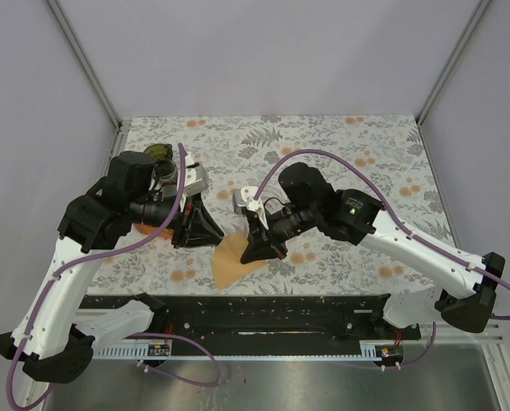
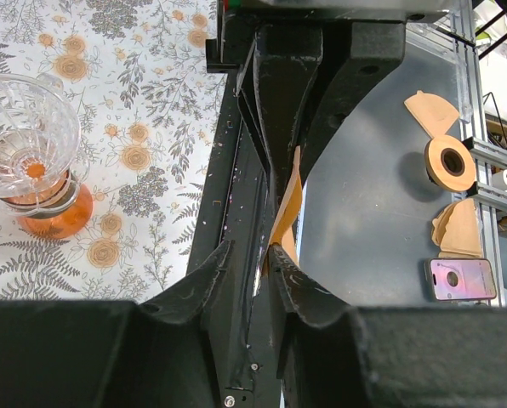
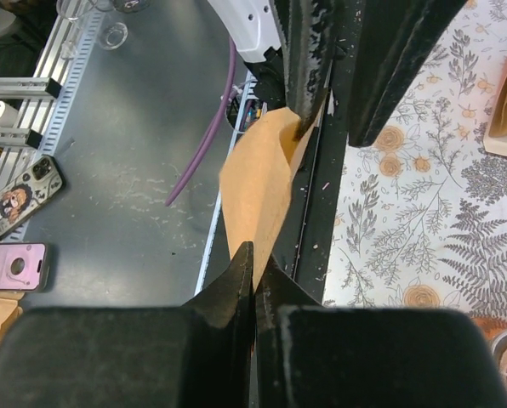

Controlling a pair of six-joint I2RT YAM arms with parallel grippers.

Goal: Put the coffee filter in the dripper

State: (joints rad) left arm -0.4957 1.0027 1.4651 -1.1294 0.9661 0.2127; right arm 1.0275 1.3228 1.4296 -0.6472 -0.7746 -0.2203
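Floral-print tabletop (image 1: 366,154). Tan paper coffee filter (image 3: 258,183) hangs near front edge, pinched tight in right gripper (image 3: 254,268). Left gripper (image 2: 252,263) jaws slightly apart at filter's edge. Clear glass dripper (image 2: 19,127) on orange base stands well apart.

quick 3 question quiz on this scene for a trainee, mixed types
1. True or false: the right jaws are shut on the brown coffee filter.
2. Where is the glass dripper? A: upright and empty on its orange base; B: clamped in the left jaws; C: upside down on the filter.
3. Short answer: is the filter in the dripper yet?
Key: 1 true; 2 A; 3 no.
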